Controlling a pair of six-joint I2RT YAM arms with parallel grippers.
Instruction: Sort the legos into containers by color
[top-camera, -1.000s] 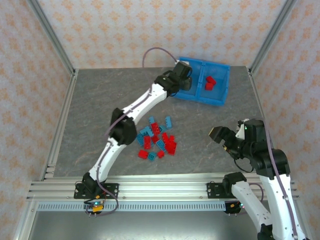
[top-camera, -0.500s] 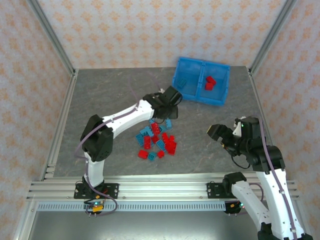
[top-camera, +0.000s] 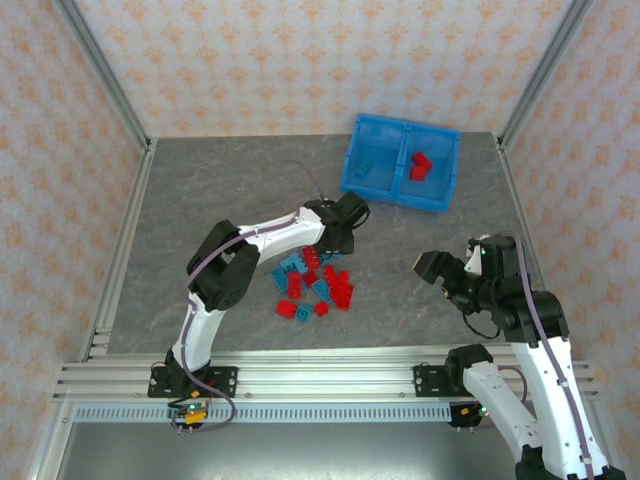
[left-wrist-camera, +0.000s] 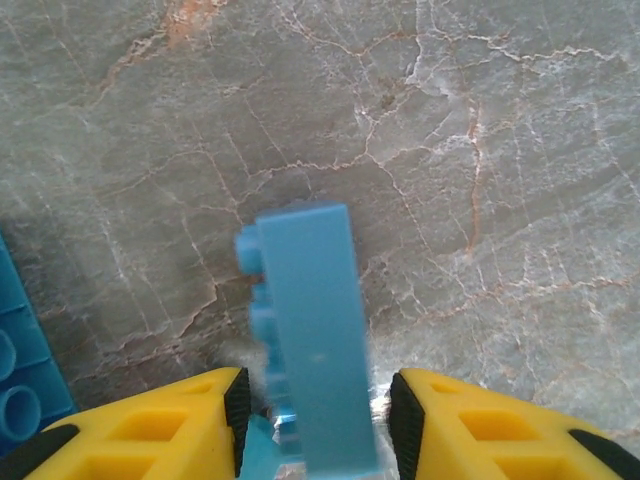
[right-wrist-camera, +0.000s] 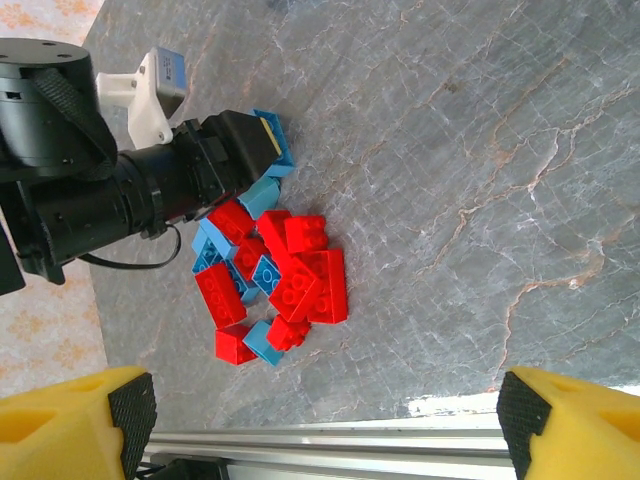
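Back from the bin, the left gripper now sits low at the far edge of the lego pile on the bench. Its jaws stand narrowly either side of an upright light blue lego; a firm hold cannot be told. The bin's left compartment holds a blue brick, the right one red bricks. The right gripper hovers wide open, holding nothing.
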